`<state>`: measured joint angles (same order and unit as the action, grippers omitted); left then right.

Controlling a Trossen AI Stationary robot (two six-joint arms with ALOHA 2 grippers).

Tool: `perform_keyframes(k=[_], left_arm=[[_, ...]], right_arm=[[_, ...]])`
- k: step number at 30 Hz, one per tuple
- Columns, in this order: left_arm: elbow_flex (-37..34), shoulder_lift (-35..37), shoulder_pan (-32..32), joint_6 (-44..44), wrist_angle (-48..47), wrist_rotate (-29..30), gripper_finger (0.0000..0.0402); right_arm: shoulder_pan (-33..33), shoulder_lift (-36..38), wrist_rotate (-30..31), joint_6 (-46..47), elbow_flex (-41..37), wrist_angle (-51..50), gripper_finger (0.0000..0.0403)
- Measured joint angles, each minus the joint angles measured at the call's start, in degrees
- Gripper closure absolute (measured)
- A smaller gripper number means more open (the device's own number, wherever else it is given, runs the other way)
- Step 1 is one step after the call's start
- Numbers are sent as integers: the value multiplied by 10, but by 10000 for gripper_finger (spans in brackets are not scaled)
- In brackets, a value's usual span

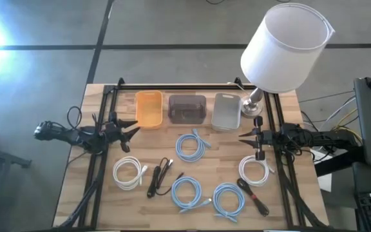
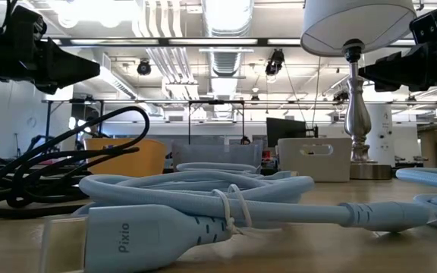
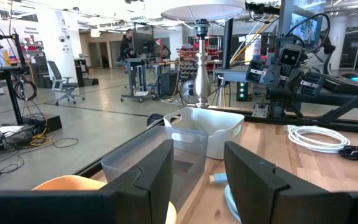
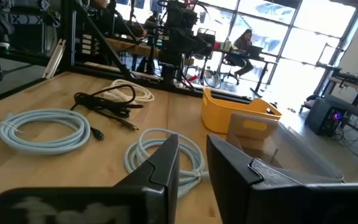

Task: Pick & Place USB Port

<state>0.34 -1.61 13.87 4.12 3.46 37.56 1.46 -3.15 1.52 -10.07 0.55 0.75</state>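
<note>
Left pincer (image 1: 134, 127) hovers open at frame left, right pincer (image 1: 242, 135) open at right, above the wooden worktop (image 1: 160, 154) strewn with cables (image 1: 191, 145); office beyond.

Three light-blue coiled USB cables are lying flat on the wooden table: one (image 1: 191, 145) in the middle just below the bins, two (image 1: 187, 193) (image 1: 228, 199) near the front edge. Two white coiled cables (image 1: 129, 173) (image 1: 255, 171) are resting at either side. A black cable (image 1: 160, 176) is lying loosely between them.

Open end effector (image 4: 191, 163) above bare tabletop, near orange bin (image 4: 238, 115).
</note>
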Motion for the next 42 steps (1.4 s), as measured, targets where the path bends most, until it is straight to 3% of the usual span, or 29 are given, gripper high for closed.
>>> perform_keyframes(k=[18, 33, 42], left_arm=[[0, 0, 0, 0, 0, 0, 254], [0, 0, 0, 0, 0, 0, 254], [0, 0, 0, 0, 0, 0, 254]], right_arm=[[0, 0, 0, 0, 0, 0, 335], [0, 0, 0, 0, 0, 0, 318], [0, 0, 0, 0, 0, 0, 333]])
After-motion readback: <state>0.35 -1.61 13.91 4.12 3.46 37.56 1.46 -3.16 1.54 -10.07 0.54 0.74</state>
